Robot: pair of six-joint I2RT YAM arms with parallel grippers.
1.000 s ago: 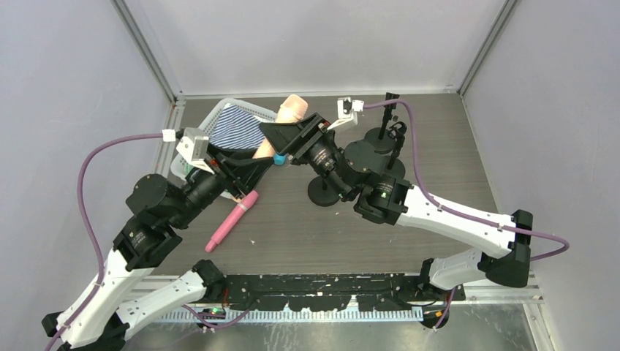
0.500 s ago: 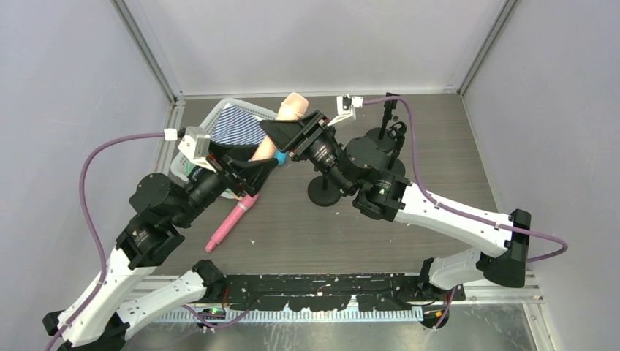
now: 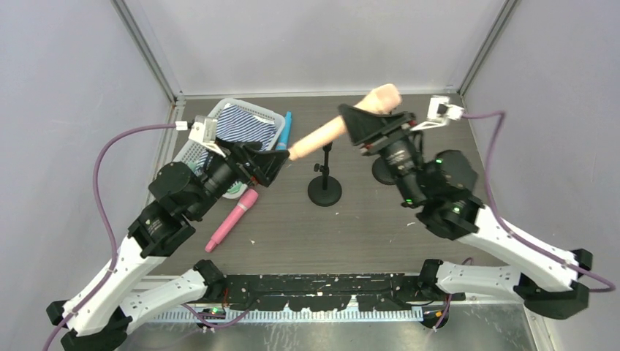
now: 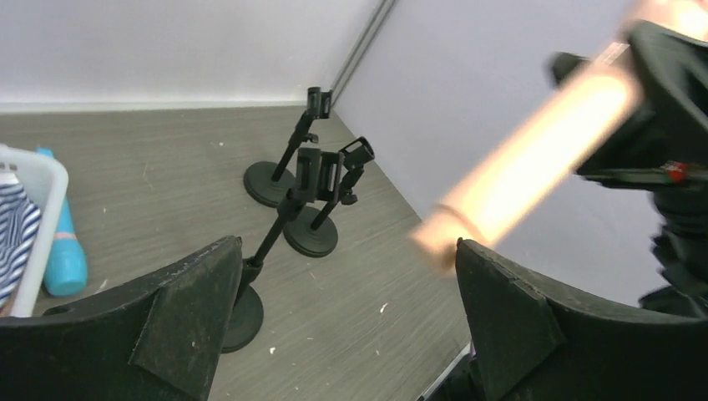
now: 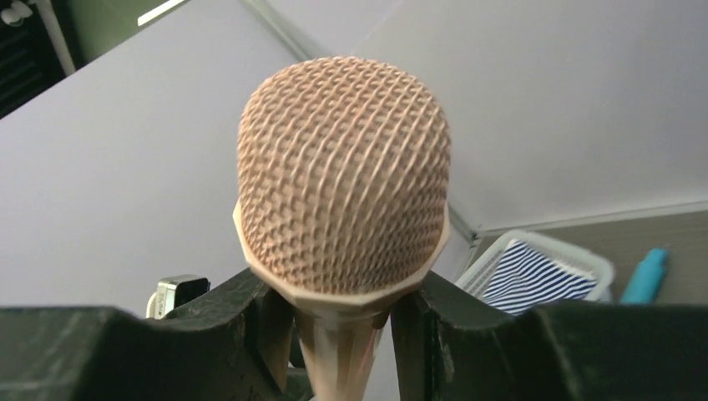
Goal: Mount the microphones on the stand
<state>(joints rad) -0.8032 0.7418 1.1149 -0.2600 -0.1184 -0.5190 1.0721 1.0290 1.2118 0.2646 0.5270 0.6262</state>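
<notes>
My right gripper point(image 3: 363, 126) is shut on the peach-beige microphone point(image 3: 329, 135), held in the air above the table with its head point(image 5: 344, 175) at the back right and its handle slanting down to the left. The jaws point(image 5: 342, 334) clamp the neck just under the mesh head. My left gripper point(image 3: 269, 164) stands open and empty, its fingers point(image 4: 179, 309) close to the handle's tail point(image 4: 534, 159). The blue microphone point(image 3: 283, 131) lies beside the basket. On the table lies the pink microphone point(image 3: 232, 221). A black stand point(image 3: 324, 190) rises mid-table.
A white basket point(image 3: 252, 111) with a striped cloth point(image 3: 237, 126) sits at the back left. Two more black stands point(image 4: 288, 159) point(image 4: 321, 209) are grouped at the back right; one base point(image 3: 380, 172) shows beside my right arm. Grey walls enclose the table.
My left gripper opened and let go of the peach microphone's handle. The right arm swung right and up with the microphone, uncovering the middle stand and the blue microphone.
</notes>
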